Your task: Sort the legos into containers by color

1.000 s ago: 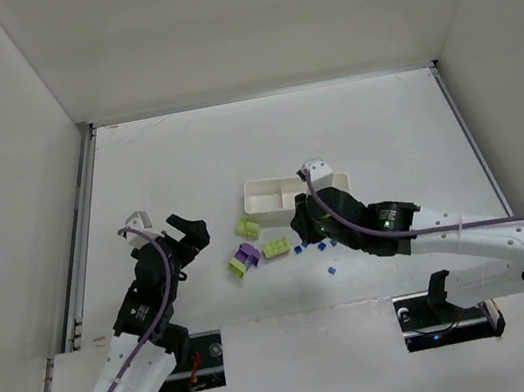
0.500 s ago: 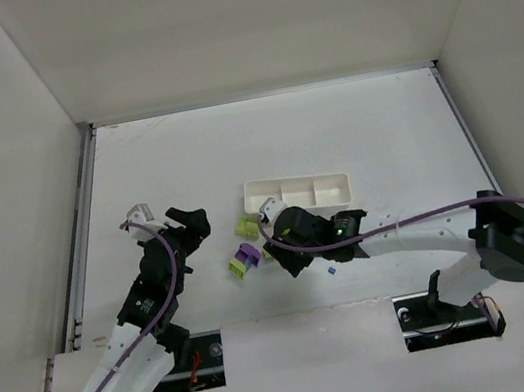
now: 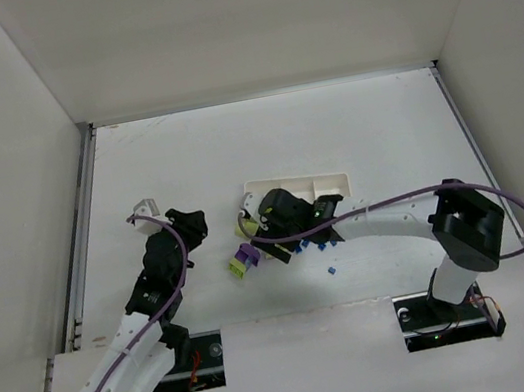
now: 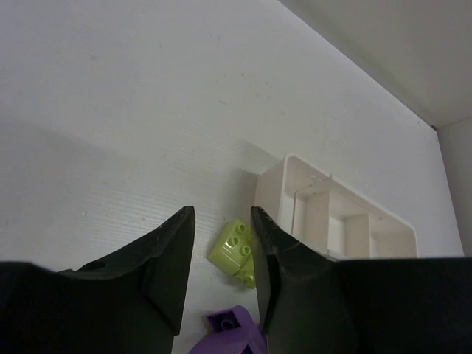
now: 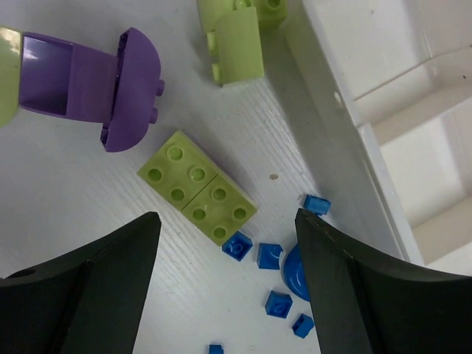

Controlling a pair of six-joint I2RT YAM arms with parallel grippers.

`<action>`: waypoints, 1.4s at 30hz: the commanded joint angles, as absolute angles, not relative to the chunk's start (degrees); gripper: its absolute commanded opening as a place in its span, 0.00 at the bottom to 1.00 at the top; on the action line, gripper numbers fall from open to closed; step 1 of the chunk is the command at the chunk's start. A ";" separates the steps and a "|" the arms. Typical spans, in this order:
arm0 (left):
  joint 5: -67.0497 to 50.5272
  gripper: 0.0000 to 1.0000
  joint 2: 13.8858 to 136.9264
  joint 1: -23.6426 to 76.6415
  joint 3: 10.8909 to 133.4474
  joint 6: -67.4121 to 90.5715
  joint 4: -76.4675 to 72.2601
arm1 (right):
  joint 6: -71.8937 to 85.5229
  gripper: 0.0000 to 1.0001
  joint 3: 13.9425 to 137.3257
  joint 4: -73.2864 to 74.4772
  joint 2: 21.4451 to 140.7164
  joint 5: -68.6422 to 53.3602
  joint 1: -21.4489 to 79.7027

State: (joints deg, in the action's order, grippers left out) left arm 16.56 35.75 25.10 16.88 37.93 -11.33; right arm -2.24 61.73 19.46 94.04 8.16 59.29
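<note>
My right gripper (image 5: 227, 217) is open wide, hanging over the legos. Between its fingers lie a lime-green studded brick (image 5: 198, 186), several tiny blue cubes (image 5: 268, 255) and a round blue piece (image 5: 297, 273). A purple block (image 5: 110, 81) and another green block (image 5: 236, 44) lie further off. The white three-compartment tray (image 5: 383, 88) runs along the right. From above, the right gripper (image 3: 277, 226) covers the tray's (image 3: 331, 182) left end. My left gripper (image 4: 223, 212) stands left of the pile, jaws narrow and empty; a green block (image 4: 236, 251) and the purple block (image 4: 232, 332) show beyond them.
White walls enclose the table on three sides. A lone blue cube (image 3: 331, 269) lies nearer the arm bases. The right arm's purple cable (image 3: 395, 199) arcs over the table right of the tray.
My right gripper turned, came down over the bricks and opened wide. My left gripper narrowed its jaws and edged a little further from its base.
</note>
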 commanded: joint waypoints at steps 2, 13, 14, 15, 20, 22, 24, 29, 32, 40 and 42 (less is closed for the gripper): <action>14.41 0.40 35.15 23.42 15.82 37.53 -17.84 | -6.59 0.80 65.56 18.72 95.80 3.35 58.76; 13.01 0.57 35.95 19.47 14.41 40.16 -17.84 | -7.65 0.76 67.32 20.57 99.66 -1.32 58.67; 12.57 0.57 35.95 19.29 14.41 40.25 -17.84 | -7.47 0.74 67.32 20.48 99.84 -1.32 58.58; 12.31 0.57 35.95 19.03 14.41 40.34 -17.93 | -7.30 0.73 67.24 20.30 99.93 -1.32 58.58; 11.34 0.57 34.90 18.06 13.98 40.78 -17.93 | -7.38 0.67 67.41 20.57 100.54 -1.14 58.58; 11.25 0.57 34.45 17.71 13.80 40.87 -17.93 | -7.38 0.62 67.94 20.57 101.33 -1.49 58.58; 11.16 0.57 34.19 17.36 13.71 41.04 -17.93 | -7.47 0.57 68.46 20.83 102.30 -1.41 58.58; 10.81 0.57 34.19 16.92 13.62 41.13 -17.93 | -7.38 0.55 69.52 22.59 103.18 -0.88 58.66; 10.29 0.57 34.10 16.57 13.62 41.31 -17.84 | -7.12 0.49 70.05 23.64 103.18 -1.23 58.58; 8.09 0.57 34.80 16.65 14.23 41.57 -18.10 | -3.61 0.29 65.40 19.17 94.68 -2.02 57.26; 5.73 0.57 34.98 17.09 15.64 41.66 -17.23 | -2.20 0.29 62.94 16.89 90.72 -3.68 57.17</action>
